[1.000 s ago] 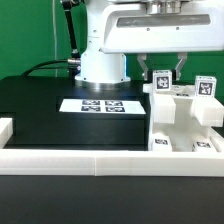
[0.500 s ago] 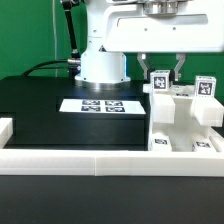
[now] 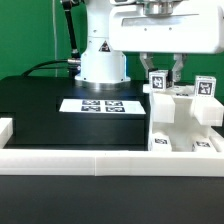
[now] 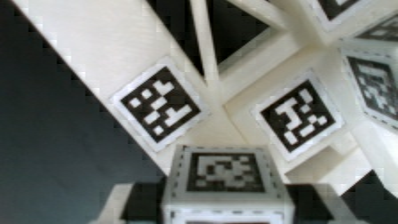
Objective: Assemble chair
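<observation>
At the counter's (image 3: 40,100) three-o'clock side, the gripper (image 3: 161,72) pinches a tagged post (image 3: 158,80) on the chair (image 3: 185,118). Its grip looks firm, though the wrist view is too blurred to be sure. A tilted post could jam in its seat. Any sideways pull could drag the chair toward the rail (image 3: 90,163) at six o'clock.
</observation>
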Controlling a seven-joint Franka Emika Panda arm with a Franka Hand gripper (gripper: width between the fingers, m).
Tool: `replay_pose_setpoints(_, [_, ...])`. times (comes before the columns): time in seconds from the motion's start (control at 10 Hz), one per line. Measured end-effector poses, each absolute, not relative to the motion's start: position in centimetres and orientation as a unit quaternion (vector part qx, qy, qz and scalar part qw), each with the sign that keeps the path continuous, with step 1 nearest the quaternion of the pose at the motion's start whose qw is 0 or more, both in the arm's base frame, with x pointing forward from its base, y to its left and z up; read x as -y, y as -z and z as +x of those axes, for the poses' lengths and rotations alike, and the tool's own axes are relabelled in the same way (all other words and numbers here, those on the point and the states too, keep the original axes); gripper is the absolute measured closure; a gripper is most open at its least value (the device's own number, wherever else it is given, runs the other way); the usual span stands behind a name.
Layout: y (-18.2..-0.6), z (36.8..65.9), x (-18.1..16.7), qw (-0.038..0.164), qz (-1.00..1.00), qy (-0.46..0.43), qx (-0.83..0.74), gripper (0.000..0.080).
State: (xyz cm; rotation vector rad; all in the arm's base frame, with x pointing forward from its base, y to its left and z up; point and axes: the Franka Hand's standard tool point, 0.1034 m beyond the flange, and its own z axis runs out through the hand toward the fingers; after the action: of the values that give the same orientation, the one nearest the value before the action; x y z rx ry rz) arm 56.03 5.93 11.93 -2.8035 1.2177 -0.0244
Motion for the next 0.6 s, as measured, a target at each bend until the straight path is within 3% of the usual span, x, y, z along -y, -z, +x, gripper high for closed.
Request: replay_pose_setpoints(0.6, [-11.94, 56.02, -6.18, 0.049, -0.826, -0.003, -0.562, 0.0512])
